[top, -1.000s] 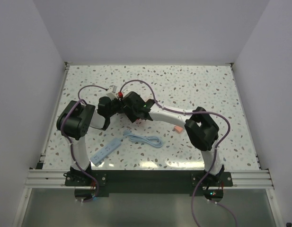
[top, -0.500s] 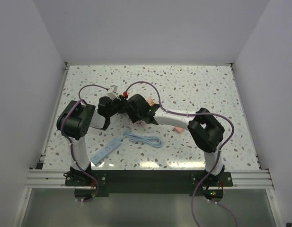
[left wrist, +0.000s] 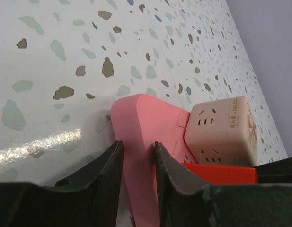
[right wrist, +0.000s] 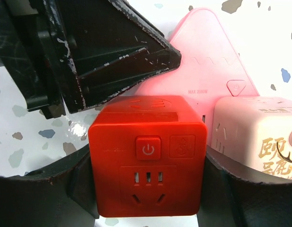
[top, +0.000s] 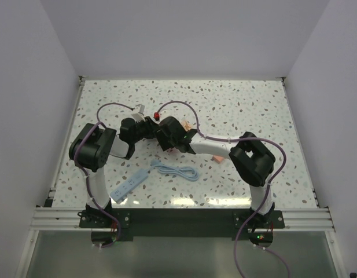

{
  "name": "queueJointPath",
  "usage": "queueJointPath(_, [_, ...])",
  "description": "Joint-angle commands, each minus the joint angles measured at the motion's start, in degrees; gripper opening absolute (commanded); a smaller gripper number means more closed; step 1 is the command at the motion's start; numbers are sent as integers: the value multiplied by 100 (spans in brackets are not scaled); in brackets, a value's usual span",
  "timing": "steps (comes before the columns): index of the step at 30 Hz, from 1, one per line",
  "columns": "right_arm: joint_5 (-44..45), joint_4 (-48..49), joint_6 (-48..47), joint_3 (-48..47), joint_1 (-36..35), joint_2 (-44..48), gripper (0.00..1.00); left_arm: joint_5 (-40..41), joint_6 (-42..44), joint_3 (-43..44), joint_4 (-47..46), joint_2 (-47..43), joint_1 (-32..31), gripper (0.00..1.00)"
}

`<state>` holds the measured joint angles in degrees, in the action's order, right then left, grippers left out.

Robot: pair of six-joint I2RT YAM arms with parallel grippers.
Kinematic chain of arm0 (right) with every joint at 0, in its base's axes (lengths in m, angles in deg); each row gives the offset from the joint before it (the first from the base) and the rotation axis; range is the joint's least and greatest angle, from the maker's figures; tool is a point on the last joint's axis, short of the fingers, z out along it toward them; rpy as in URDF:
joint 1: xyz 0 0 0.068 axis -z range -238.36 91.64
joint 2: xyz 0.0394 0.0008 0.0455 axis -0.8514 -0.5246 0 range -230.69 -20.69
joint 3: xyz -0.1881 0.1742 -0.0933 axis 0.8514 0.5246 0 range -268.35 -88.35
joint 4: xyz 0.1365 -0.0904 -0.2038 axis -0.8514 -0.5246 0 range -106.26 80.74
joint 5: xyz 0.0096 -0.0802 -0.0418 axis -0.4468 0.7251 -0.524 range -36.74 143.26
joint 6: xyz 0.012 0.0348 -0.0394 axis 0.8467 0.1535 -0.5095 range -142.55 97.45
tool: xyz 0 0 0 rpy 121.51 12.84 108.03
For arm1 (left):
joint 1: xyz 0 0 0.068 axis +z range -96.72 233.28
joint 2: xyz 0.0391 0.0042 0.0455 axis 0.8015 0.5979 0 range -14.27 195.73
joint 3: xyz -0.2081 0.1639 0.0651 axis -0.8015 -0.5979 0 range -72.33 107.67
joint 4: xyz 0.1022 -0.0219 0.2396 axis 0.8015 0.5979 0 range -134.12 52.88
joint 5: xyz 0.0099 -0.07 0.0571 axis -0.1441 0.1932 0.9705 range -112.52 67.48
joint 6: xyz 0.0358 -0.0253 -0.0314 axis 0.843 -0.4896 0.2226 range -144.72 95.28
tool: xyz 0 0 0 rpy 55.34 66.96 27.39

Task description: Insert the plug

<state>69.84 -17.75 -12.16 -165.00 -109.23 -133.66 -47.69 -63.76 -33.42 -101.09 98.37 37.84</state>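
A small salmon-orange piece lies on the table beside my right forearm, away from both grippers and in neither wrist view. My left gripper (left wrist: 138,146) (top: 142,124) is shut on the edge of a flat pink triangle (left wrist: 150,118). A pale peach cube socket (left wrist: 221,130) sits on that triangle. My right gripper (right wrist: 148,172) (top: 164,126) is shut on the plug, a bright red cube (right wrist: 146,142) with a power button, held against the triangle (right wrist: 207,56) next to the peach cube (right wrist: 259,137). The red cube is hidden in the top view (top: 157,117).
A white flat strip (top: 131,184) lies near the left arm's base. A coiled light-blue cable (top: 177,171) lies at the front centre. The speckled table (top: 242,104) is walled on three sides.
My right gripper has carried the red cube a little to the right, staying by the left gripper. The right elbow shifted slightly. The left gripper has held still.
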Motion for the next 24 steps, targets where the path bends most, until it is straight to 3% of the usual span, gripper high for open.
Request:
queueJointPath(1, [250, -830, 147, 764, 244, -648, 0, -612, 372, -165, 986, 118, -222, 0])
queueJointPath(24, [-164, -927, 410, 562, 368, -1333, 0, -691, 363, -244, 855, 74, -222, 0])
